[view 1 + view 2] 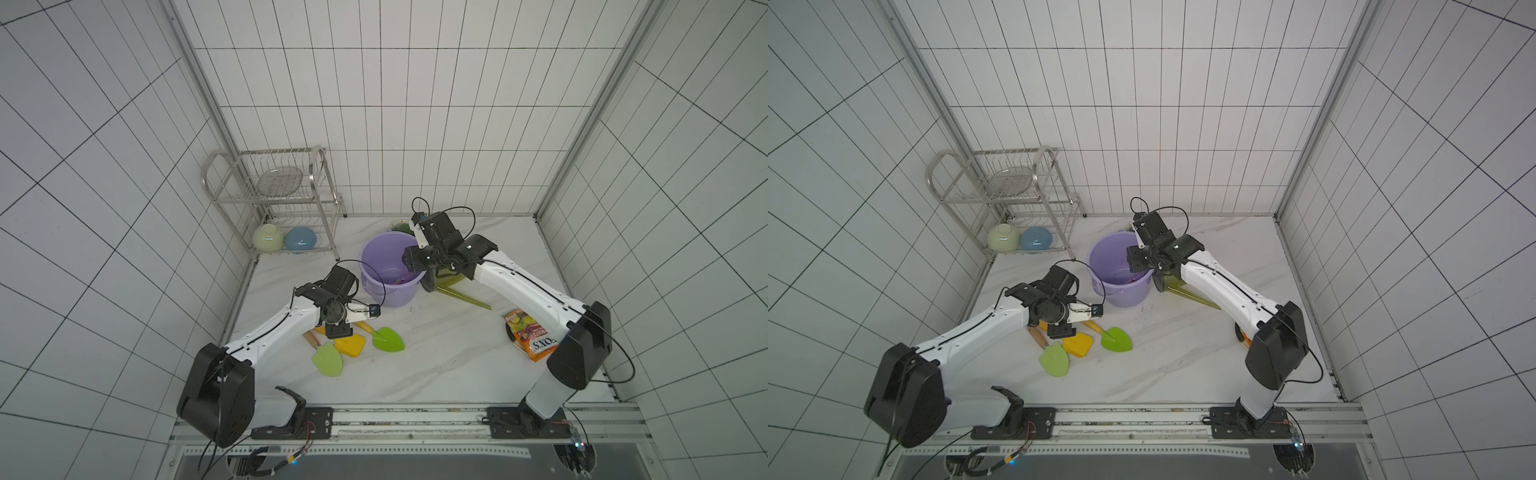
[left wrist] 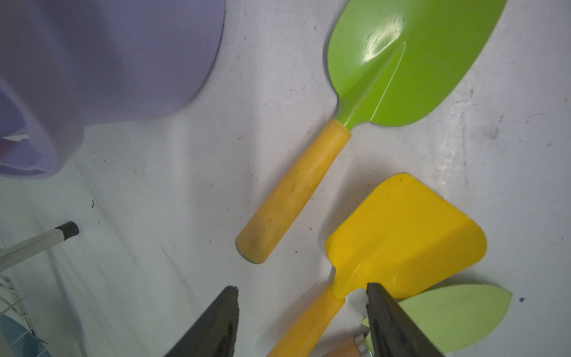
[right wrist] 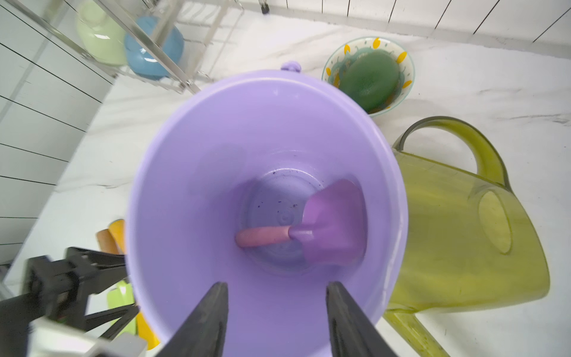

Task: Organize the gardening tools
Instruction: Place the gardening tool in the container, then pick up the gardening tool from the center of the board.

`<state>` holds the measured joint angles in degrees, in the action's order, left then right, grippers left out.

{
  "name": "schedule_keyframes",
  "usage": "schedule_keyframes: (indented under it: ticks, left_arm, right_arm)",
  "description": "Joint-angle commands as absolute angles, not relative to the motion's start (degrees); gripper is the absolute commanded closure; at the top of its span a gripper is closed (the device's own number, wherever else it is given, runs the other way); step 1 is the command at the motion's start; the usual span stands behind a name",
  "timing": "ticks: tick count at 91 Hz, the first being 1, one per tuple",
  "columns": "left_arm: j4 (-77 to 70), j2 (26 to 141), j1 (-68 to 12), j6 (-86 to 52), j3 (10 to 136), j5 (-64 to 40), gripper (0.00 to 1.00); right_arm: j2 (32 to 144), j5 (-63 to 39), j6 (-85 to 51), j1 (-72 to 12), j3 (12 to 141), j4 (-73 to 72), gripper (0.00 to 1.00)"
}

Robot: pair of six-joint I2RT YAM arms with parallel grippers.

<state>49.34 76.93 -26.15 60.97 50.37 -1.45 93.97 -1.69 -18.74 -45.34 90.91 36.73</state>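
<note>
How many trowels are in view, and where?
4. Purple trowel lies inside the bucket; green trowel, yellow trowel and pale green trowel lie together on the table by the left gripper. I see no others.

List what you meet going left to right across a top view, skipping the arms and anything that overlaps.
Pale green bowl, blue bowl, green trowel, watering can, snack bag.
</note>
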Motion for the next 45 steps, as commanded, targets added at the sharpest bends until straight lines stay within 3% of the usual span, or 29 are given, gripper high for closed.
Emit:
schedule_keyframes:
  ticks: [1, 45]
  left_arm:
    - [47.3, 77.99, -26.45, 66.09, 50.48, -0.82, 0.35]
    - [33.71, 79.02, -28.31, 74.61, 43.86, 2.53, 0.4]
  right_arm:
    - [88.37, -5.11, -18.96, -44.89, 87.36, 37.34, 0.4]
    - [67.28, -17.75, -22.3, -44.84, 65.29, 26.1, 0.23]
